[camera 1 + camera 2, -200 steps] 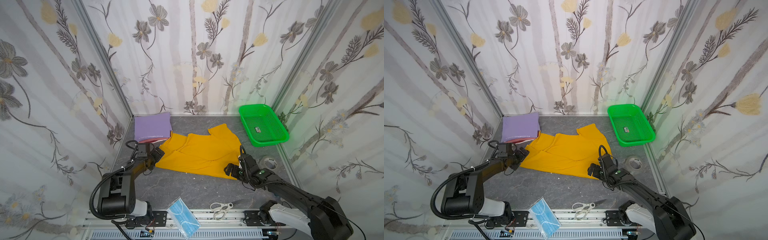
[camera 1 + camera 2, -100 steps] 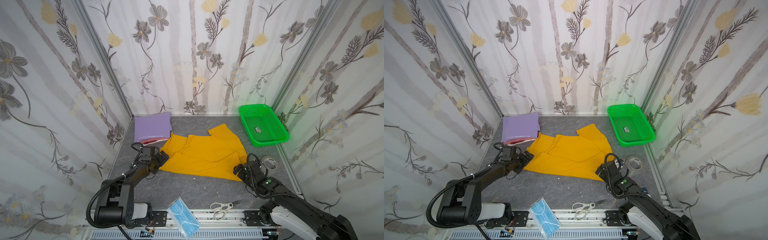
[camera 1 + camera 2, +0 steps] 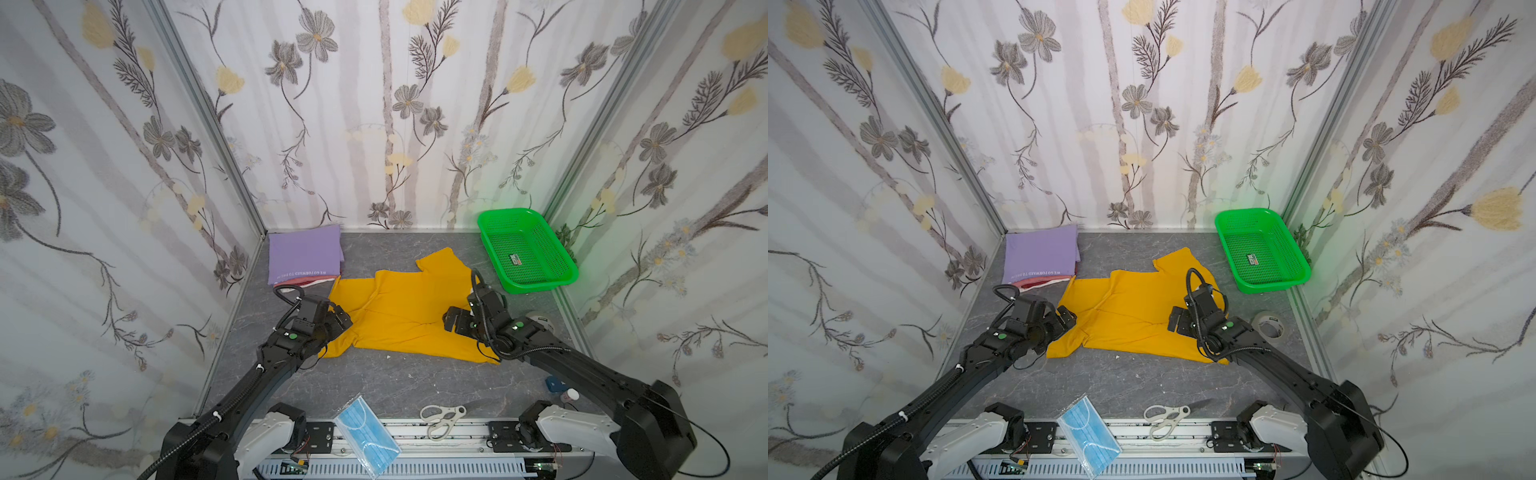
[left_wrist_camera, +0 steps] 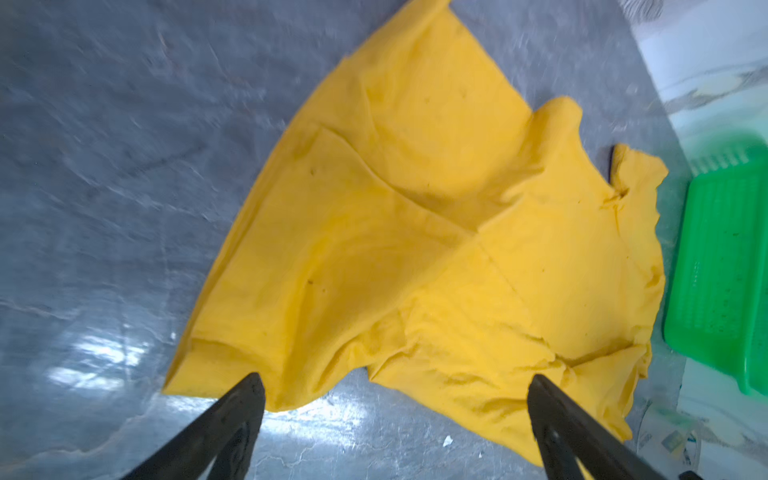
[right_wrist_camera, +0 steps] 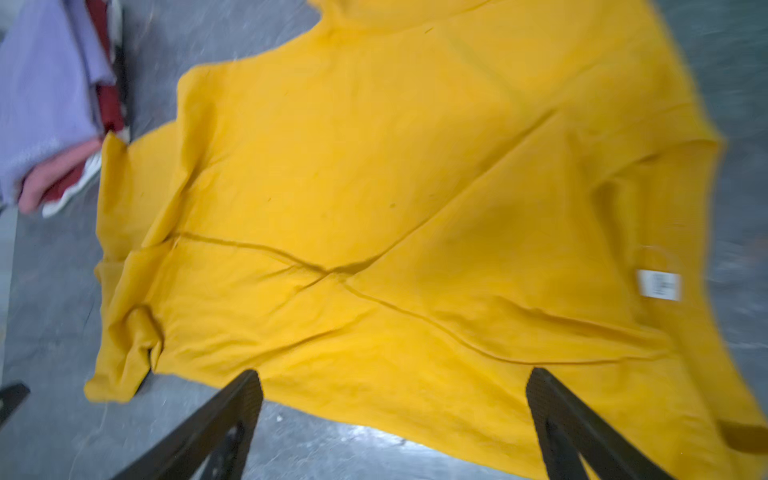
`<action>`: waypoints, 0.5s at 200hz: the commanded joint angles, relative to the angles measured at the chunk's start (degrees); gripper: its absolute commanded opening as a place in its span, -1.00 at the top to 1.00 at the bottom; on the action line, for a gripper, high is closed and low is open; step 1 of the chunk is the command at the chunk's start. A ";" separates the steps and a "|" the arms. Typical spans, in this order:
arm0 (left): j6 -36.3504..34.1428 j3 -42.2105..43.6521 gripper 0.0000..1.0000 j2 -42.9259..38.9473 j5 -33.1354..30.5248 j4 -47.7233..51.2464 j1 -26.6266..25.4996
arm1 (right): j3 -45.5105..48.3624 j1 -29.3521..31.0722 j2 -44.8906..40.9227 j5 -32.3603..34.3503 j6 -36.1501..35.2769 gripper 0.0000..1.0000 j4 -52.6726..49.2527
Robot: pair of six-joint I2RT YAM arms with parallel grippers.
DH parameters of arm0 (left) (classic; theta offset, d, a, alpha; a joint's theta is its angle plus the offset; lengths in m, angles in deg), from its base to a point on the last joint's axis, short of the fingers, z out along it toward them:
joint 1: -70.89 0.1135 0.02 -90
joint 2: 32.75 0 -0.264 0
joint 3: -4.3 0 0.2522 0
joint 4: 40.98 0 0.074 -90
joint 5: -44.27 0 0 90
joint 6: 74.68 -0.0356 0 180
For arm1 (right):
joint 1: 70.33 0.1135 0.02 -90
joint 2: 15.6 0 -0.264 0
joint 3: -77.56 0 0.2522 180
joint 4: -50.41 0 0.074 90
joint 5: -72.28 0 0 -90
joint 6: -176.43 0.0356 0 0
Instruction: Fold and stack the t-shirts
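Observation:
A mustard-yellow t-shirt (image 3: pixel 407 316) (image 3: pixel 1129 316) lies spread and creased in the middle of the grey table. A folded lilac t-shirt (image 3: pixel 305 253) (image 3: pixel 1040 253) with white lettering tops a stack at the back left. Thin pink/red and white t-shirts (image 3: pixel 299 284) peek out under it. My left gripper (image 3: pixel 341 316) (image 4: pixel 395 386) hovers open over the yellow t-shirt's (image 4: pixel 415 249) left edge. My right gripper (image 3: pixel 463 316) (image 5: pixel 392 382) hovers open over the yellow t-shirt (image 5: pixel 374 208) near its right end. Neither holds cloth.
A green mesh basket (image 3: pixel 525 249) stands at the back right. A tape roll (image 3: pixel 1268 324) lies by the right wall. Scissors (image 3: pixel 442 417) and a blue face mask (image 3: pixel 365 440) lie at the front edge. Walls close in on three sides.
Both arms have risen from the table. The left gripper shifted right onto the yellow t-shirt's edge and the right gripper stayed over its right part. Both stayed open.

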 commanded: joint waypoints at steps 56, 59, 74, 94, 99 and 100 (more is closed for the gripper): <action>-7.86 -4.70 -1.00 1.87 2.49 3.48 8.28 | -6.16 11.99 21.10 -2.21 1.96 -1.00 0.31; -8.07 -4.79 -1.00 1.91 2.74 3.38 8.46 | -5.76 12.21 21.11 -1.56 2.41 -0.99 -0.39; -8.88 -5.26 -1.00 2.42 3.35 3.34 9.02 | -2.01 13.66 20.36 0.58 5.36 -1.00 -2.89; -10.05 -5.08 -1.00 4.09 4.67 1.96 9.26 | 5.98 14.56 15.91 0.41 8.81 -1.00 -4.14; -10.26 -4.99 -1.00 4.87 4.94 1.64 9.25 | 7.59 14.63 14.19 0.73 9.75 -1.00 -4.82; -10.26 -4.95 -1.00 5.11 4.98 1.57 9.32 | 7.93 14.68 13.82 0.75 9.83 -1.00 -4.92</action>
